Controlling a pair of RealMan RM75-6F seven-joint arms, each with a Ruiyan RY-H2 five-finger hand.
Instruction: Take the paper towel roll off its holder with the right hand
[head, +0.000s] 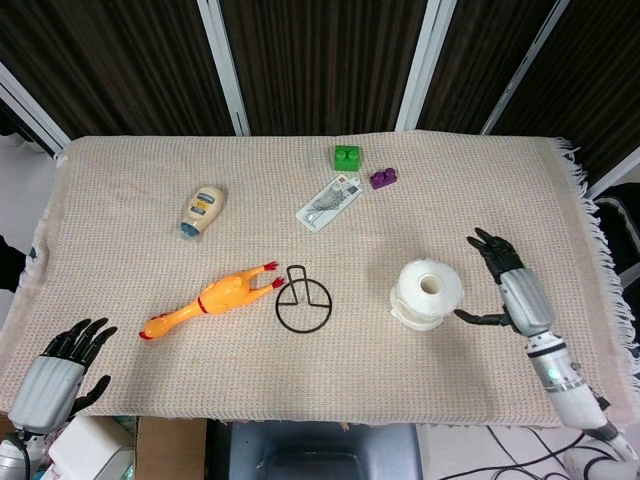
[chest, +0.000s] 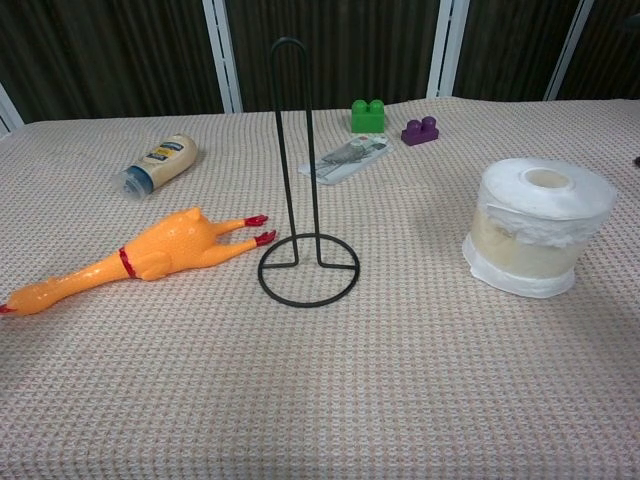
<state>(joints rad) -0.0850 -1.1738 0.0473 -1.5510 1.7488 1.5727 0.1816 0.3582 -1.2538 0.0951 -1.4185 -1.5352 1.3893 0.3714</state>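
Observation:
The white paper towel roll (head: 427, 293) (chest: 536, 239) stands upright on the cloth, to the right of its bare black wire holder (head: 301, 299) (chest: 304, 170). My right hand (head: 515, 293) is just right of the roll, apart from it, fingers spread and holding nothing. It is out of the chest view. My left hand (head: 58, 374) rests open at the table's front left corner, far from both.
A yellow rubber chicken (head: 208, 300) lies left of the holder. A mayonnaise bottle (head: 203, 211) lies at the back left. A green block (head: 347, 157), a purple block (head: 384, 178) and a flat packet (head: 330, 201) sit at the back.

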